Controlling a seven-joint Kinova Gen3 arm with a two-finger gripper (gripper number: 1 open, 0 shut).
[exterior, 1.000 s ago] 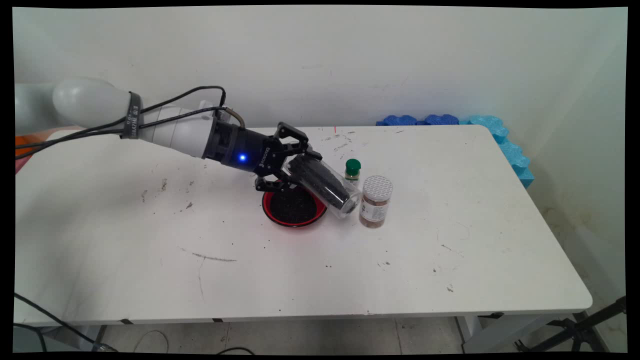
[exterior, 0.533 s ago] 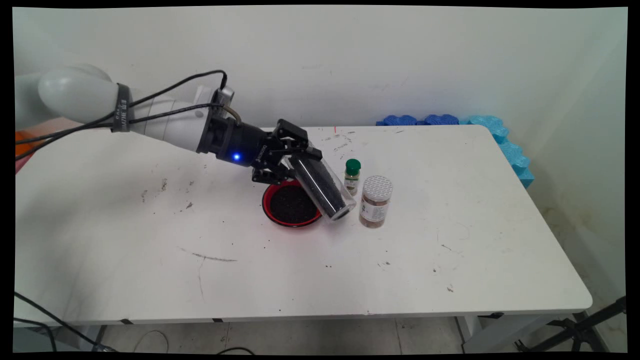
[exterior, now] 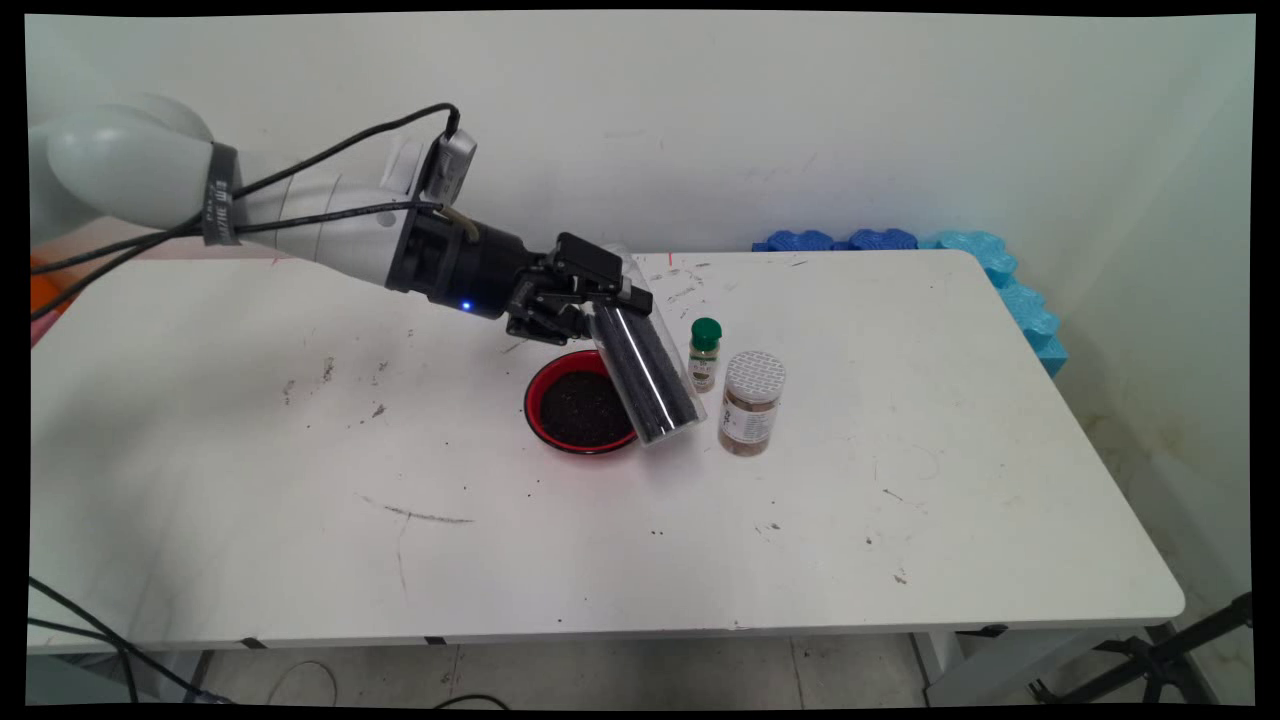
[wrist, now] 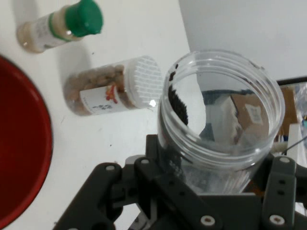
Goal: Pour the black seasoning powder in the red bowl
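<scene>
Over red bowl [exterior: 583,410] — hand [exterior: 600,300] clamped on clear jar [exterior: 645,375] | tilted, dark grains inside

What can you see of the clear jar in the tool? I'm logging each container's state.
The clear jar is a tall, lidless cylinder of see-through plastic with a threaded open mouth. Dark granules fill most of it. The tool grips it near its upper, open end; it hangs tilted, base down toward the table, beside the red bowl's right rim. Whether its base touches the table cannot be told.
</scene>
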